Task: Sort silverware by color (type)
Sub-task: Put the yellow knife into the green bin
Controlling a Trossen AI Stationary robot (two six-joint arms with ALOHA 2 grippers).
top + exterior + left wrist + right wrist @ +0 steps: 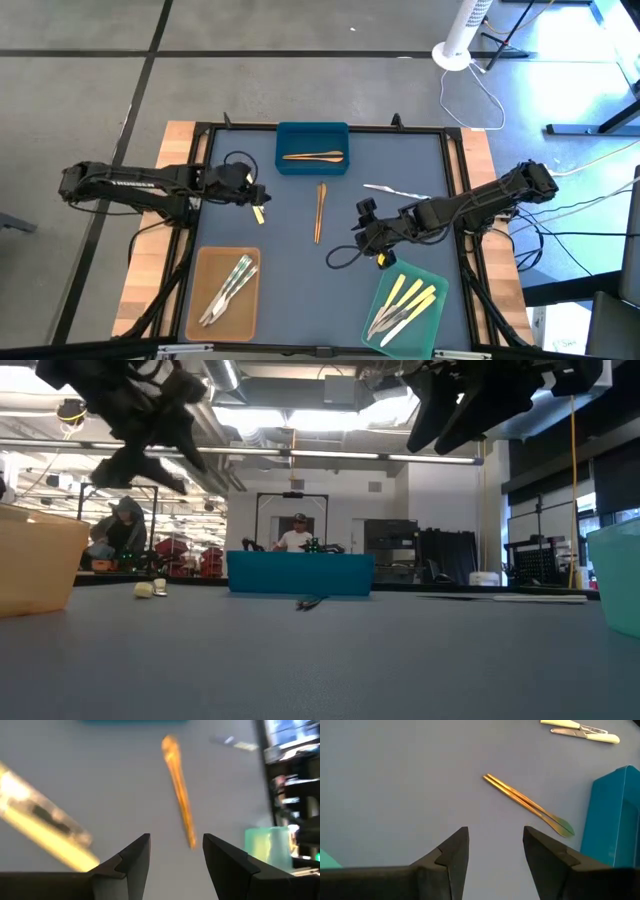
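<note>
You see bright ceiling lights (pixel 300 420) glaring in the low view, and the left wrist view blurred

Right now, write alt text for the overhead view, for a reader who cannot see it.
Two dark robot arms reach over a blue-grey table, open left pincer and open right pincer flanking brown utensils at the centre. A blue tray holds brown utensils, a tan tray silvery ones, a green tray mostly yellow.
</note>
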